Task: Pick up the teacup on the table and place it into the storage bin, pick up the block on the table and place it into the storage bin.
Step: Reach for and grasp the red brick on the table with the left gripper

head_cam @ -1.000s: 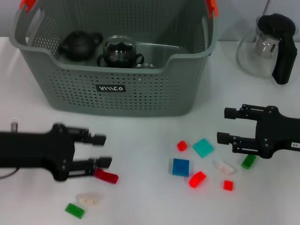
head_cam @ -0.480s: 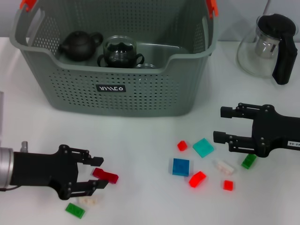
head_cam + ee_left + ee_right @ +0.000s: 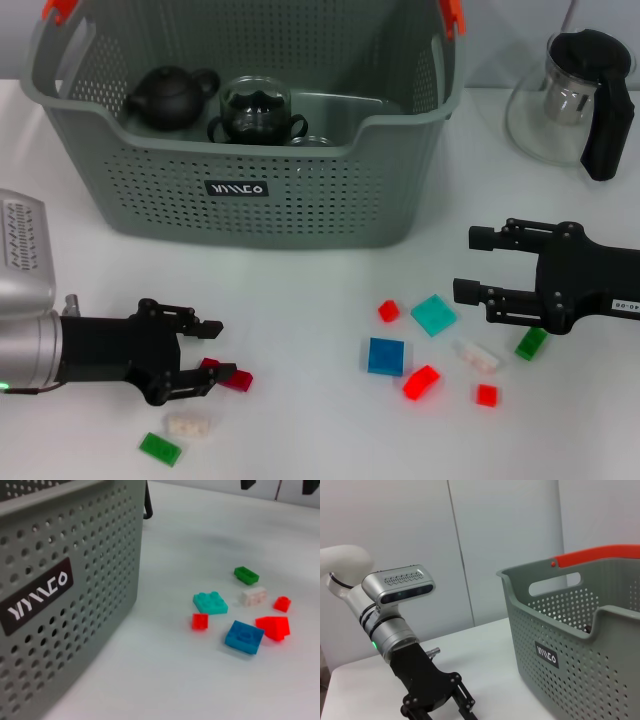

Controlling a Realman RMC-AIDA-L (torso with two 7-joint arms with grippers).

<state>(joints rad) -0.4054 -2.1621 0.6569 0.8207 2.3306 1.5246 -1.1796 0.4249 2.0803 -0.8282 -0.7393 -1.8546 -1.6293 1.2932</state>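
The grey perforated storage bin (image 3: 250, 190) stands at the back of the white table. My left gripper (image 3: 214, 350) is open near the front left. Its near finger covers part of a red block (image 3: 238, 379) lying flat on the table. My right gripper (image 3: 470, 264) hovers open at the right, above loose blocks: teal (image 3: 433, 315), blue (image 3: 385, 356) and small red (image 3: 388, 311). The left wrist view shows the bin wall (image 3: 60, 580) and the same blue block (image 3: 244, 636). No teacup shows on the table.
In the bin sit a black teapot (image 3: 170, 95) and a dark glass vessel with black handles (image 3: 255, 108). A glass pitcher (image 3: 570, 95) stands at the back right. White (image 3: 190, 425) and green (image 3: 160, 449) blocks lie near the front left edge.
My left gripper has drawn back toward me and lowered, so its near finger now overlaps the red block. The right gripper has shifted slightly left.
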